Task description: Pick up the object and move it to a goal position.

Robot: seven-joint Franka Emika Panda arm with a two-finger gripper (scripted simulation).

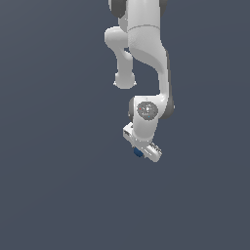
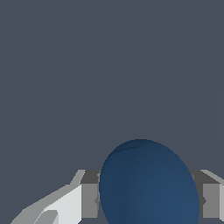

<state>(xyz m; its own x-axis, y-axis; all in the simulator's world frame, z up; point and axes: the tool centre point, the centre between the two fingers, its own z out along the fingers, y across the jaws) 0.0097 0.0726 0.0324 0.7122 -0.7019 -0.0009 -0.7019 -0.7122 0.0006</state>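
Observation:
The dark blue ball (image 2: 148, 186) fills the space between my two grey fingers (image 2: 89, 199) in the wrist view, with a finger pressed against each side. In the exterior view only a small blue patch of the ball (image 1: 138, 152) shows under the white hand. My gripper (image 1: 140, 153) is shut on the ball, at the end of the white arm that reaches down from the top of the exterior view. The fingertips themselves are hidden behind the hand in that view.
A plain dark grey-blue surface (image 1: 58, 185) lies all around. The white arm (image 1: 144, 44) hangs over the upper middle of the exterior view. No other object shows in either view.

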